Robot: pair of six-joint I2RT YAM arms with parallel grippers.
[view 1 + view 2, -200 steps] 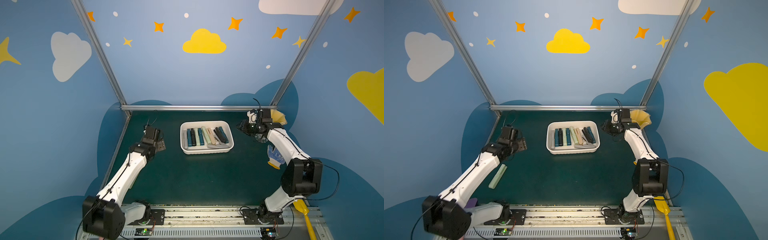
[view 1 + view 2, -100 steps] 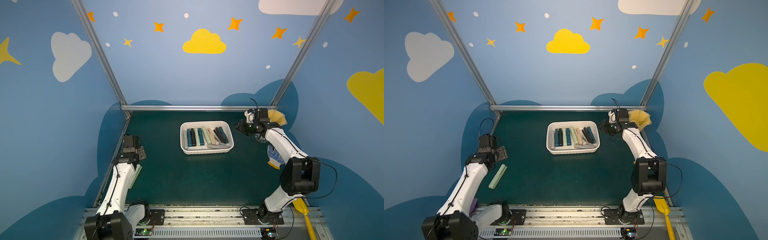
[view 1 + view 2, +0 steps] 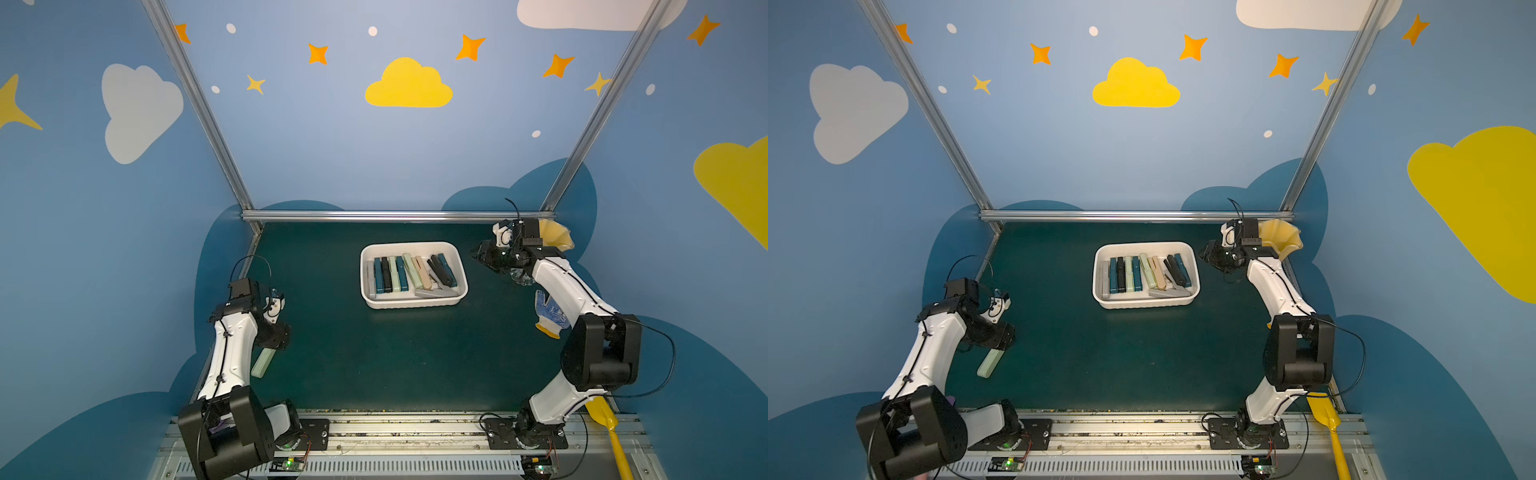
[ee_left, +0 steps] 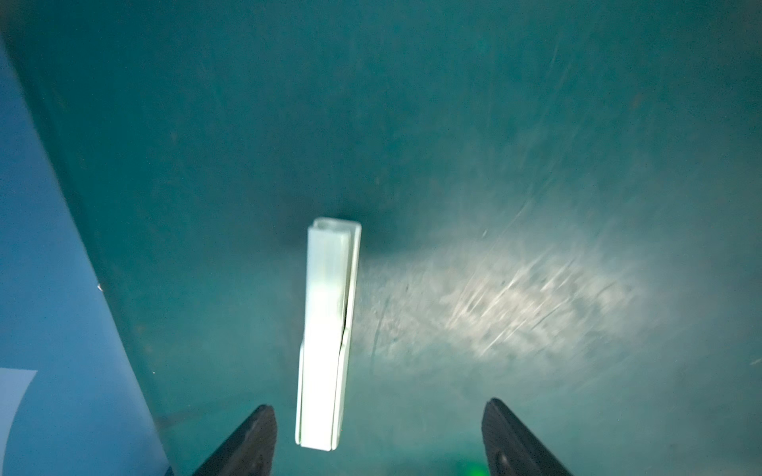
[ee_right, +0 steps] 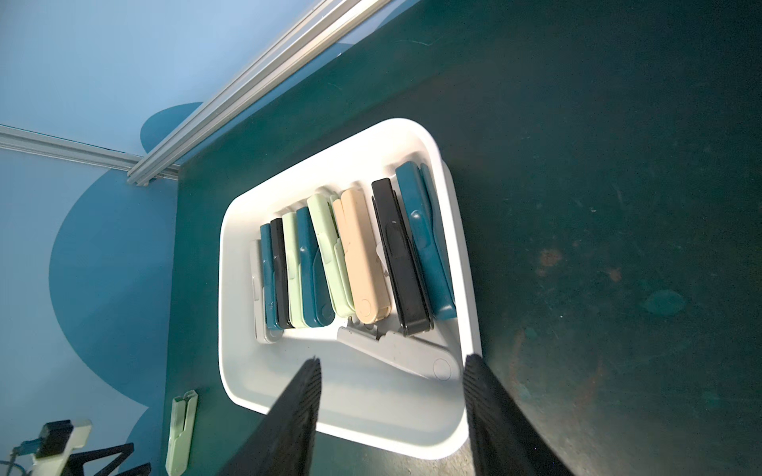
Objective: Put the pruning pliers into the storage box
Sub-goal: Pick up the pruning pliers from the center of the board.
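Note:
The storage box, a white tray, sits mid-table toward the back. Several pruning pliers lie in it side by side, with a grey one crosswise. One pale green pruning pliers lies on the green mat at the left. My left gripper hangs open and empty above it, its near end between the jaws, closer to one finger. My right gripper is open and empty, just right of the box.
A yellow fluted vase stands in the back right corner behind my right wrist. A white and blue glove lies under the right arm. A yellow shovel rests at the front right edge. The left wall is close to the lone pliers.
My left arm has swung away from the box to the left and forward, and now points down over the lone green pliers. The right gripper's jaws have widened slightly.

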